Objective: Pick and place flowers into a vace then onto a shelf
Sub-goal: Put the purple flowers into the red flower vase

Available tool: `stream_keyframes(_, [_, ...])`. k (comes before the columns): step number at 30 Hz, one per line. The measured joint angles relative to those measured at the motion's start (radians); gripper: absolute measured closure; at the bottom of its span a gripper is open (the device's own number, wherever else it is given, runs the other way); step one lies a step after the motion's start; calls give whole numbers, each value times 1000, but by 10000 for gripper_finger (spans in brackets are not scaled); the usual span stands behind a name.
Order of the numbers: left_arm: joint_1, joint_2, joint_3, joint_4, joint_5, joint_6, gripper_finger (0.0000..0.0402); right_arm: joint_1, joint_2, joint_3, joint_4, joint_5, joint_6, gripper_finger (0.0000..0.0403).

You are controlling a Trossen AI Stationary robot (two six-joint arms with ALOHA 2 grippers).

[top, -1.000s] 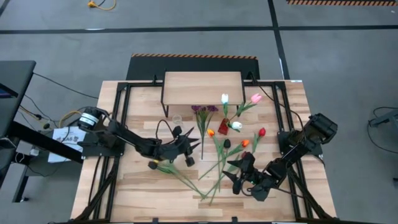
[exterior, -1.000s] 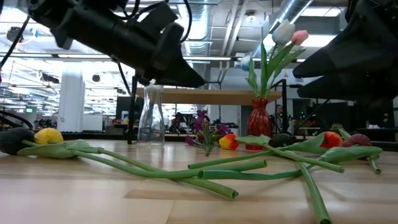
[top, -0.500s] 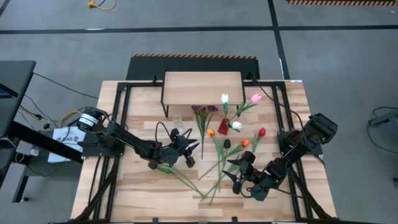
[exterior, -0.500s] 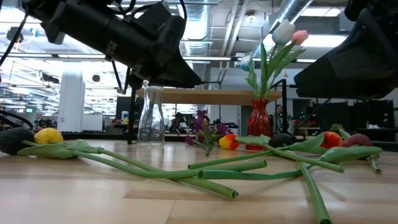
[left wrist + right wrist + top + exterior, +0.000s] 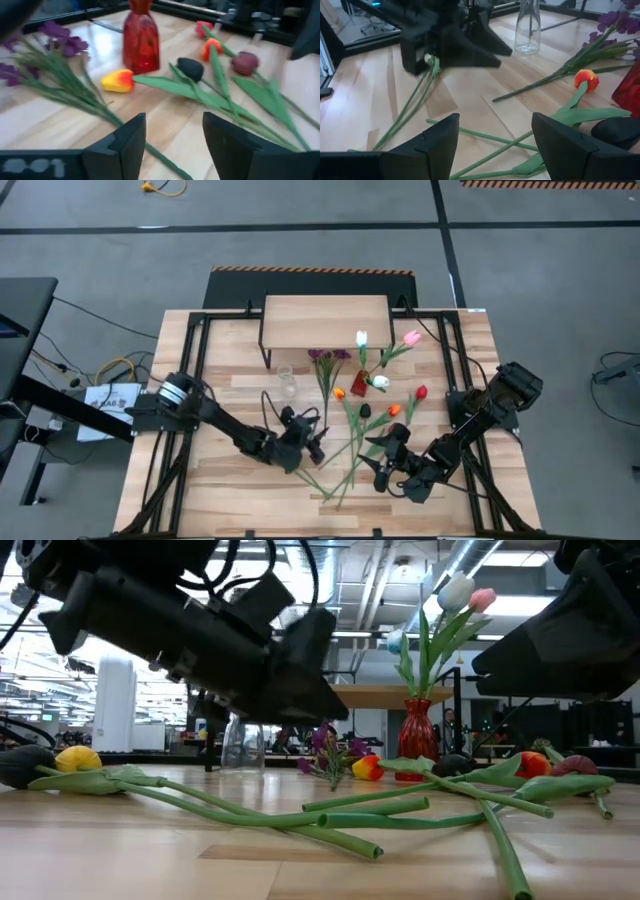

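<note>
Red glass vase (image 5: 358, 386) stands at table centre, holding white and pink tulips (image 5: 462, 592). Loose flowers (image 5: 345, 442) lie at its 6 o'clock. Shelf (image 5: 325, 320) sits at 12 o'clock; clear vase (image 5: 287, 383) at 9 o'clock. Left gripper (image 5: 316, 442), fingers spread, hovers over green stems. Right gripper (image 5: 379, 457), fingers apart, waits at 5 o'clock. Left wrist housing shows blurred characters, possibly "001".
</note>
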Motion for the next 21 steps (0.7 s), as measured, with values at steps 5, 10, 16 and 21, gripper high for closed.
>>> stream_keyframes(5, [-4, 79, 121, -56, -83, -19, 214, 12, 0, 0, -16, -34, -3, 159])
stream_keyframes(10, [-4, 125, 247, -211, -144, -33, 223, 31, 0, 0, -45, -67, -3, 159])
stream_keyframes(16, [-5, 127, 322, -522, -206, -222, 238, 56, 0, 0, -60, -85, -12, 159])
stream_keyframes(21, [-10, 127, 329, -627, -146, -393, 241, 71, 0, 0, -82, -92, -12, 159])
